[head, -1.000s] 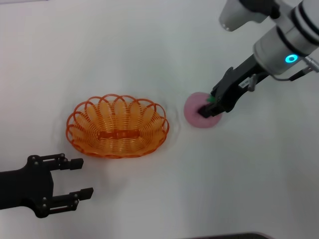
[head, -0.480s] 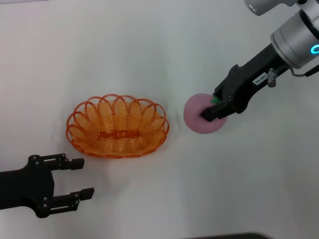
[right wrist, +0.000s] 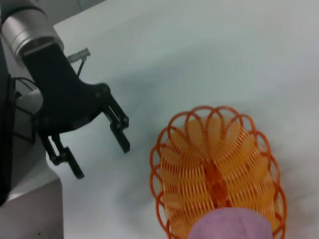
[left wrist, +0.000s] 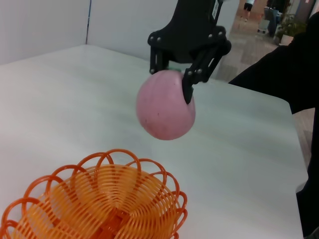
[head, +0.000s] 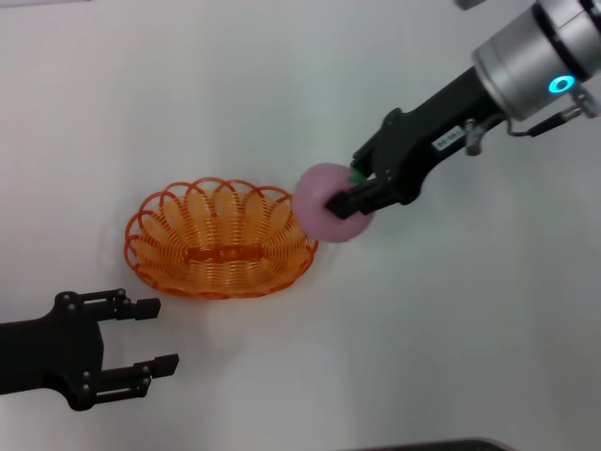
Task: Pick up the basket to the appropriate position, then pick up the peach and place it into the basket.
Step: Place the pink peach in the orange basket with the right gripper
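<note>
Right gripper (head: 352, 199), clamped on the peach (head: 324, 214), has carried it to the basket (head: 220, 241) rim, airborne. Left gripper (head: 150, 335) idle nearby, fingers apart.

One basket (head: 221, 241) is sitting on one white table (head: 282, 85), and one peach (head: 329, 202) is hanging clear of that surface beside the basket's rim. Two grippers are showing: one right gripper (head: 349, 199) is clamping the peach between its two fingers, and one left gripper (head: 150, 335) is resting near the basket with its two fingers spread apart. No second basket or second peach is appearing in any view.
</note>
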Robot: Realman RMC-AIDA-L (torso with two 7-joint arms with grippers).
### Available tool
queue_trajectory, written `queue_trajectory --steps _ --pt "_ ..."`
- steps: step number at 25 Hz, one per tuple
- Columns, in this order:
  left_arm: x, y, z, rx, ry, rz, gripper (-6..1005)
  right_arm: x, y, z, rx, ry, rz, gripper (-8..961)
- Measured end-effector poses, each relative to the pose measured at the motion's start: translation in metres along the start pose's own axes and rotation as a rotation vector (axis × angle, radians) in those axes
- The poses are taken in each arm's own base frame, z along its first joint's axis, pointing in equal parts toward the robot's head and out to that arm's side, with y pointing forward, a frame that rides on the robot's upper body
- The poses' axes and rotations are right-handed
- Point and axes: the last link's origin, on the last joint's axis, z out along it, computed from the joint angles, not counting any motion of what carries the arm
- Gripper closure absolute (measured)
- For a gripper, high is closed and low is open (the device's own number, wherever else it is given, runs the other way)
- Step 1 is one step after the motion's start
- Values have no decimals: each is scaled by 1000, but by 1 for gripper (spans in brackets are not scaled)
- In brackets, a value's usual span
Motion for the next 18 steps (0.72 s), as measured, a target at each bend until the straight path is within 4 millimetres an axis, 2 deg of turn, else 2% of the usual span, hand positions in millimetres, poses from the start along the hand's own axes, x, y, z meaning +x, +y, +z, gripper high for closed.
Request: queue_trajectory --steps 8,15,18 --pt "1 0 0 -1 0 -1 324 -10 -3 26 19 -23 -26 673" --pt "1 -1 0 -1 0 0 325 -12 -8 36 37 -21 -18 674" --pt "1 -1 0 -1 0 0 325 -10 -9 39 42 -24 -8 634"
